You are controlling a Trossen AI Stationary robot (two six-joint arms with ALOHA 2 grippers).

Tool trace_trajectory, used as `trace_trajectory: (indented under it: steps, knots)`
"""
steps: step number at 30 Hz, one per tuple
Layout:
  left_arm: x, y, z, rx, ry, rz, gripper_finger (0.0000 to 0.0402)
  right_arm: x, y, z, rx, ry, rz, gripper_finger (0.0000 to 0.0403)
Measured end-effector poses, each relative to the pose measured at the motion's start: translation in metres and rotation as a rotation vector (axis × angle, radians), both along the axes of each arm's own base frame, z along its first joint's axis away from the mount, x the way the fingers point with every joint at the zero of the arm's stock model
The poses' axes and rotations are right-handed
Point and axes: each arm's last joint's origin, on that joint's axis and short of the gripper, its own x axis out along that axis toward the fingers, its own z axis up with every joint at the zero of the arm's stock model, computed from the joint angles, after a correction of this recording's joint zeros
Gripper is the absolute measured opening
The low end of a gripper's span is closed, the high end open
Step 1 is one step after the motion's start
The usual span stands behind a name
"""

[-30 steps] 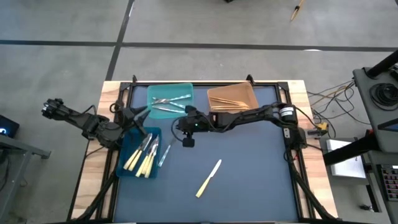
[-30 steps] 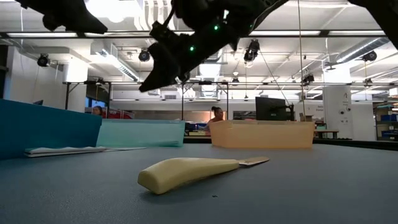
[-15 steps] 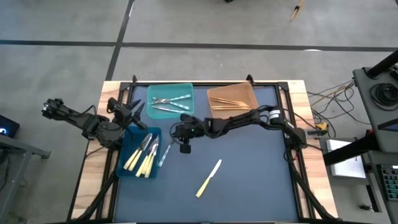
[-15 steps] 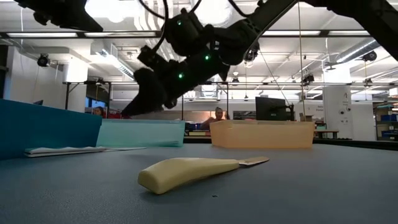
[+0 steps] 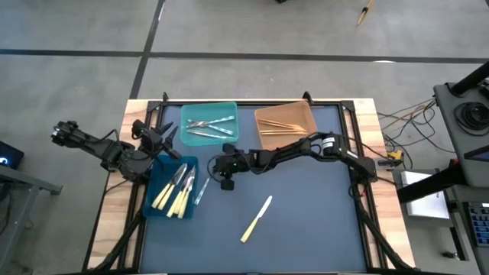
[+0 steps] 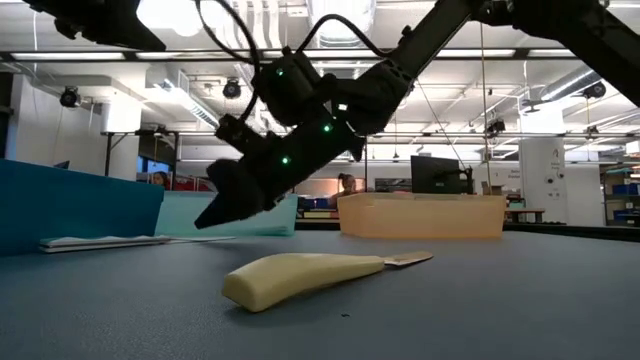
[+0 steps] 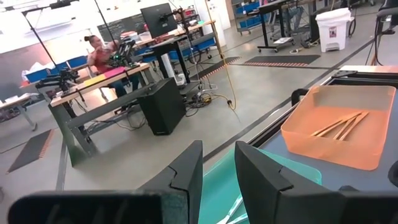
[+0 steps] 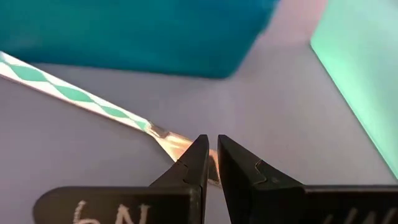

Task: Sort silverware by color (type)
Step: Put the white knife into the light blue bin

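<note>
The right gripper hangs low over the tabletop just beside the dark blue bin, its fingers drawn narrow with only a slit between them and nothing held. Directly under the tips lies a silvery utensil with a green-and-white checked handle. In the high view this same piece rests against the blue bin's outer wall, at about 8 o'clock from the gripper and close to it, its long axis running roughly 1 to 7 o'clock. In the right wrist view the slit sits over the bare metal end rather than the patterned handle, so the fingers would need to widen before closing across the shaft.

A pale yellow knife lies alone on the tabletop at 5 o'clock from the gripper, well apart, its long axis also near 1 to 7 o'clock.

The right arm is plainly nearer both loose pieces. The left gripper waits by the teal bin with its fingers partly apart, empty. The orange bin holds tan pieces.
</note>
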Motion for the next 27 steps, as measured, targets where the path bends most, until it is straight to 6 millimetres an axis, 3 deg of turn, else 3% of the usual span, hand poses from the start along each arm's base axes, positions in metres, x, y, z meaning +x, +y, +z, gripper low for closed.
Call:
trace_trajectory:
  steps: [20, 27]
  knots:
    - [0.0, 0.0, 0.0, 0.005, 0.007, -0.001, 0.0077, -0.004, -0.001, -0.013, 0.014, 0.088, -0.054, 0.0027]
    - [0.001, 0.0, 0.0, 0.005, 0.007, -0.002, 0.0077, -0.01, -0.001, -0.003, 0.008, 0.161, -0.049, 0.0027]
